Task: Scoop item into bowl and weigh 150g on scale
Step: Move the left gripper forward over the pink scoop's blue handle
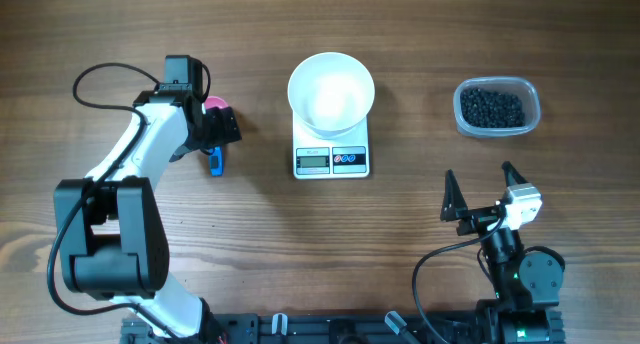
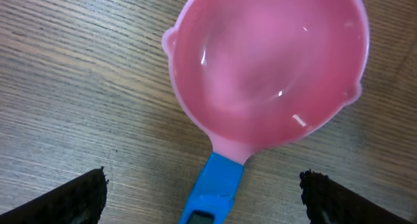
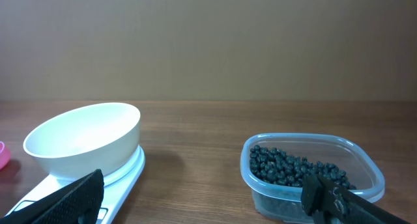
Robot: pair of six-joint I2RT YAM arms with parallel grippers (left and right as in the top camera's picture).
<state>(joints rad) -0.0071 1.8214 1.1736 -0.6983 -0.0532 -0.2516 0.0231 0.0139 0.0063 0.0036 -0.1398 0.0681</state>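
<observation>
Hangs the left tool (image 2: 205,193) spread wide over the pink scoop (image 2: 267,68), ready to grab it. Rests the right tool (image 1: 478,184) spread wide near the tub (image 1: 532,112) of black beads (image 3: 287,167). Shows the white bowl (image 1: 331,89) empty on the scale (image 1: 331,160), set for weighing.

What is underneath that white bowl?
The white bowl sits on a small white scale. Its display and two buttons stick out in front; most of the rest is hidden beneath the bowl.
</observation>
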